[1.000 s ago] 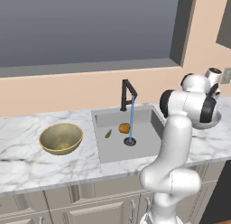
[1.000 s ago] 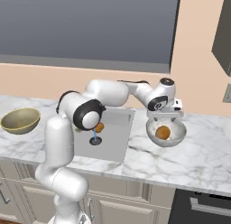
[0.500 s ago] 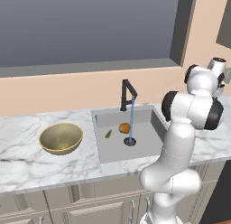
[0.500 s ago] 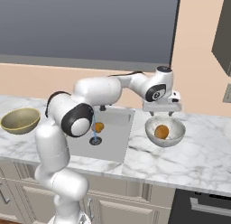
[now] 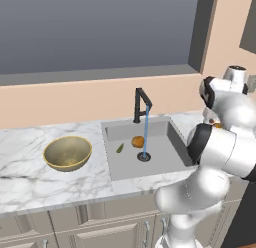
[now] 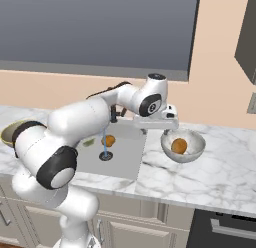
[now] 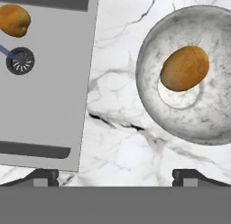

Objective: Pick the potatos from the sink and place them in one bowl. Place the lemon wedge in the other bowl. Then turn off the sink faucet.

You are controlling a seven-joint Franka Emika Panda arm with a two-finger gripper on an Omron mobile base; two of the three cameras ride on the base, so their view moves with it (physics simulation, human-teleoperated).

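My gripper (image 6: 156, 123) hangs wide open, holding nothing, beside the silver bowl (image 6: 192, 151) with one potato (image 7: 184, 68) in it; other potato (image 7: 14, 20) sits in the sink (image 7: 49, 105).

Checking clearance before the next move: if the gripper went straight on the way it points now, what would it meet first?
Probably the bare marble counter between the sink and the silvery bowl; the open gripper points down there.

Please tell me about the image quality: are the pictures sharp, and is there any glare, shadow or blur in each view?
Left base view: evenly lit, sharp, the dull gold round bowl shaded inside. Right base view: soft flat light, no blur; the silvery grey bowl shows mild sheen. Hand view: crisp; the orange-brown potato lies over a bright patch in that bowl's bottom, no glare elsewhere.
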